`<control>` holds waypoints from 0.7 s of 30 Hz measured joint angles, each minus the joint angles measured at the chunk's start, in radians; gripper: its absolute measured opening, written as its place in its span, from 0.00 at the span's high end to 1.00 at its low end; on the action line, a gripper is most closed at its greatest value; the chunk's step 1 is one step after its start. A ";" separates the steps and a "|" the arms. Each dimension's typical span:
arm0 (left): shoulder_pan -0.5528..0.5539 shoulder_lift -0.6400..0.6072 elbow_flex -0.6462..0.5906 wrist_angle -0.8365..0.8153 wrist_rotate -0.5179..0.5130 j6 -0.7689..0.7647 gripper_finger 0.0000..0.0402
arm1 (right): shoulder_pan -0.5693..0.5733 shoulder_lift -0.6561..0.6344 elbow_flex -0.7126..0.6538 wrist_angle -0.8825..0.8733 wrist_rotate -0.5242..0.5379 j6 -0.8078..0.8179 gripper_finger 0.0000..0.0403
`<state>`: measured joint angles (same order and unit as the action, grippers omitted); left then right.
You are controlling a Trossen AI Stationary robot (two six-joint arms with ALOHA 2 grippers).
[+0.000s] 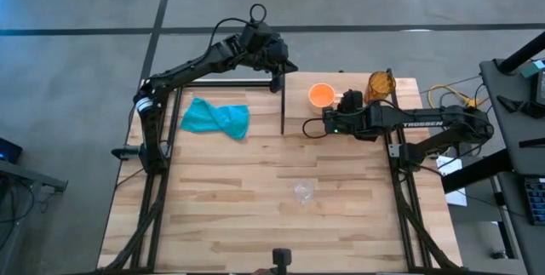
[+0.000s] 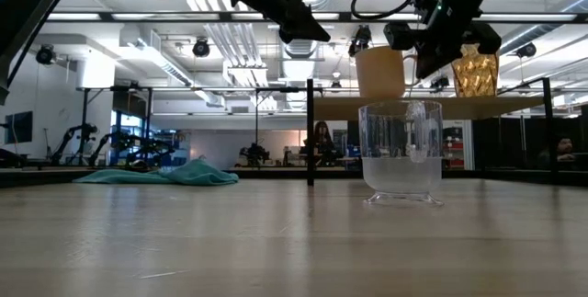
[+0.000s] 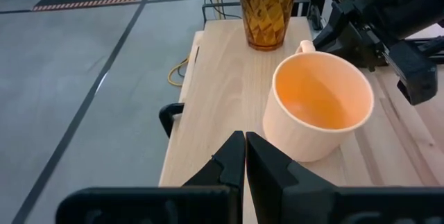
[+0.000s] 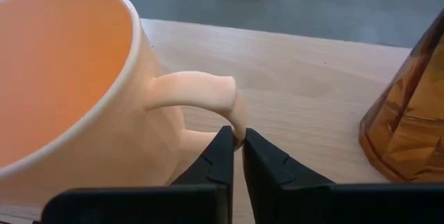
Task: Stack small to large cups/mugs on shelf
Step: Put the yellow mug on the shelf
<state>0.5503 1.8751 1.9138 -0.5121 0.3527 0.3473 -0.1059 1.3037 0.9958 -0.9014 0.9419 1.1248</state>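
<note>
teal cloth (image 1: 216, 118) lying toward the far left part of the bench (image 1: 213, 207), no part in the job. left claw (image 1: 278, 77) hanging over the far edge, just off the shelf's far-left corner, fingers (image 3: 232, 161) pressed together on nothing, waiting.

on the shelf (image 1: 298, 109) at the far right corner: orange mug (image 1: 321, 95) upright, handle turned toward the right arm, and to its right the brown faceted cup (image 1: 380, 85), upright, close by but apart. right claw (image 1: 347, 103) over the shelf between the two, fingers (image 4: 225, 156) clenched on the mug's handle.

small clear glass cup (image 1: 303, 191) upright on the bench toward the near edge, right of centre, well apart from both arms.

judged roughly midway at best: two vessels up on the shelf, nothing nested. left to do: mug into the brown cup, glass fetched and set inside the mug.
</note>
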 joint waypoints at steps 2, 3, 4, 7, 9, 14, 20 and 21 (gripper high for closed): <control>0.000 0.000 -0.003 0.001 0.000 0.000 1.00 | -0.013 0.000 -0.002 -0.004 -0.008 -0.003 0.93; 0.000 0.000 -0.003 0.000 0.000 0.000 1.00 | -0.022 0.000 -0.002 -0.006 -0.011 -0.004 0.91; 0.000 0.000 -0.004 0.001 0.001 0.000 1.00 | -0.029 0.001 -0.002 -0.005 -0.013 0.000 0.89; 0.000 0.000 -0.005 0.001 0.001 0.000 1.00 | -0.049 0.000 -0.002 0.000 -0.012 0.025 0.82; 0.000 0.000 -0.006 0.001 0.001 0.000 1.00 | -0.054 0.001 -0.002 0.013 -0.011 0.031 0.79; 0.000 0.000 -0.006 0.001 0.001 0.000 1.00 | -0.054 0.000 -0.002 0.072 -0.013 0.024 0.74; 0.000 0.000 -0.006 0.003 0.002 0.000 1.00 | -0.042 0.000 -0.002 0.093 -0.111 0.016 0.73; 0.000 0.000 -0.006 0.003 0.003 0.000 1.00 | -0.040 0.000 -0.002 0.093 -0.114 0.015 0.73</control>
<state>0.5503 1.8751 1.9076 -0.5095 0.3553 0.3473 -0.1460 1.3041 0.9939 -0.8082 0.8276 1.1400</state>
